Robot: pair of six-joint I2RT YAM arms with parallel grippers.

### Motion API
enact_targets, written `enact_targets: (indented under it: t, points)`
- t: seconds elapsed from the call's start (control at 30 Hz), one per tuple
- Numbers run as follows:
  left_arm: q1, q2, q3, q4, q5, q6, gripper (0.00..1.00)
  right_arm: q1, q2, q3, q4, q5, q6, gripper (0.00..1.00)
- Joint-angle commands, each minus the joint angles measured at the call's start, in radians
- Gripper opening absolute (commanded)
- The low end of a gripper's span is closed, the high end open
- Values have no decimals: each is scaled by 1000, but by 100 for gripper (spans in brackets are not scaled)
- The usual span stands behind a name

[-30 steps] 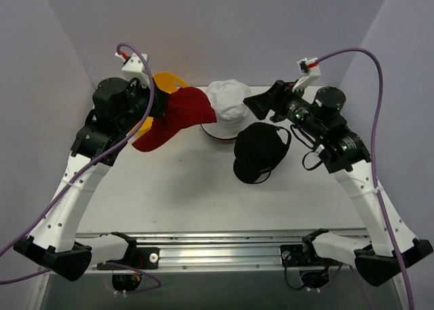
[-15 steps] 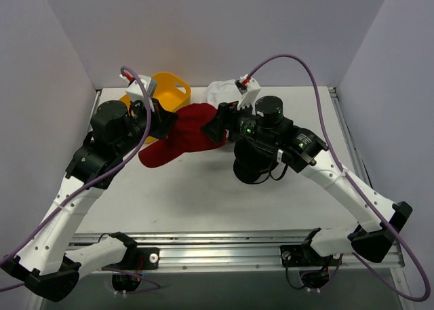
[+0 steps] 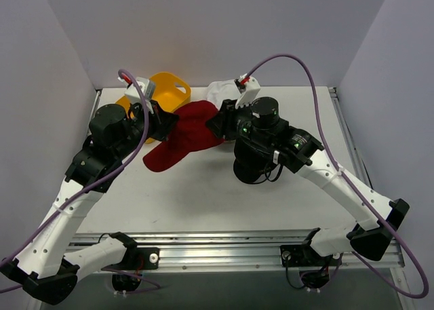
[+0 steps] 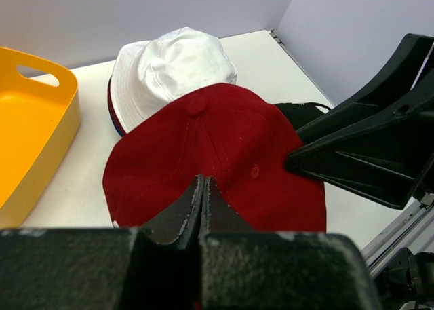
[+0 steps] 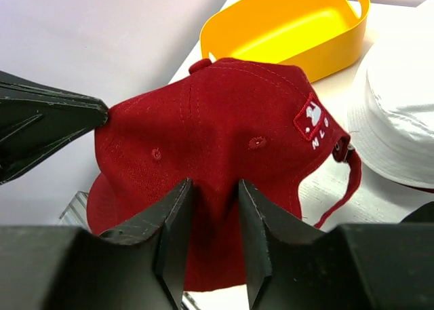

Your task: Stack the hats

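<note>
On the counter (image 3: 203,201) the black cap (image 3: 252,169) lies nearest. Left of it, up in the air, is the red cap (image 3: 183,137), held from two sides. The left gripper (image 4: 202,181) is clenched tight on its fabric from one side, and the right gripper (image 5: 214,184) pinches a fold of it from the other side. Farther back the white hat (image 3: 220,91) sits on the counter, with the yellow basket (image 3: 169,86) near it at the far edge.

Bright even light, probably from overhead, soft shadows, near foreground blurred in wrist views.
</note>
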Motion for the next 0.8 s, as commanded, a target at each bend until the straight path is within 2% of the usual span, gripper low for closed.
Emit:
enact_targets:
  t: [0.0, 0.2, 0.33, 0.4, 0.6, 0.77]
  points:
    - [-7, -28, -6, 96, 22, -22, 2, 9, 11, 1, 43, 22, -4, 28]
    - [-5, -38, -26, 117, 29, -31, 2, 9, 3, -14, 58, 31, -16, 0]
    - [-8, -41, -40, 156, 65, -43, 2, 9, -5, 32, 34, 82, -125, 0]
    - [-28, -34, -46, 174, 68, -48, 2, 9, -21, 55, 21, 172, -212, 0]
    - [-106, -28, -143, 313, 47, -32, 2, 9, -248, -117, 150, 275, -381, 0]
    - [-261, 52, -178, 413, -30, 30, 2, 7, -362, -254, 210, 369, -469, 0]
